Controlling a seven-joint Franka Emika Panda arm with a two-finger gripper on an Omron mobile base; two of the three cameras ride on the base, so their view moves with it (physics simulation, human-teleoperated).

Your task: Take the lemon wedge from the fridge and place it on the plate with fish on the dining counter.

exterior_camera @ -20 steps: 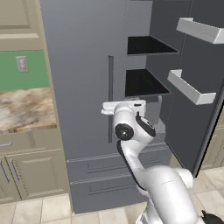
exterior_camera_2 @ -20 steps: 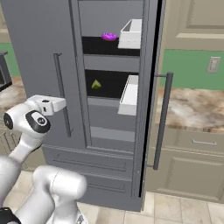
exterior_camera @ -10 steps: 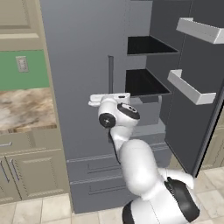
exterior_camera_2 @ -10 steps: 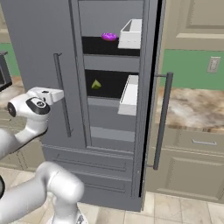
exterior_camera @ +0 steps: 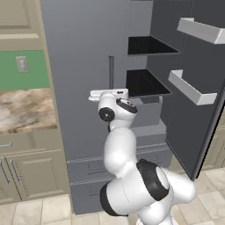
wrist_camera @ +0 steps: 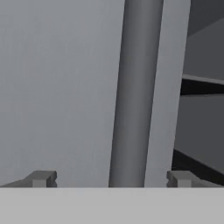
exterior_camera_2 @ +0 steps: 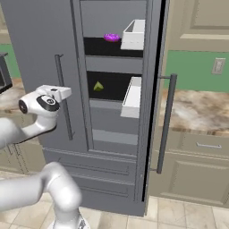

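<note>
The grey fridge (exterior_camera_2: 36, 44) has its right door swung open and its left door (exterior_camera: 79, 52) closed. Inside, the small yellow-green lemon wedge (exterior_camera_2: 98, 86) lies on the middle black shelf. My gripper (wrist_camera: 111, 178) is open and empty, right in front of the closed door. That door's long vertical handle (wrist_camera: 131, 96) stands between the two fingertips (wrist_camera: 41, 178) and a little beyond them. My white hand (exterior_camera_2: 56, 93) hovers at the handle's (exterior_camera_2: 62, 103) mid height, left of the lemon wedge. The plate with fish and the dining counter are out of view.
A purple lumpy item (exterior_camera_2: 112, 37) sits on the upper shelf beside a white door bin (exterior_camera_2: 134, 35). The open door (exterior_camera: 197, 88) with its white bins juts out on the right. Marbled wall counters (exterior_camera_2: 197, 112) flank the fridge, and two drawers (exterior_camera_2: 103, 170) sit below.
My hand has risen a little and drawn closer to the closed door's handle while the arm's elbow swung round. The jaws have stayed open.
</note>
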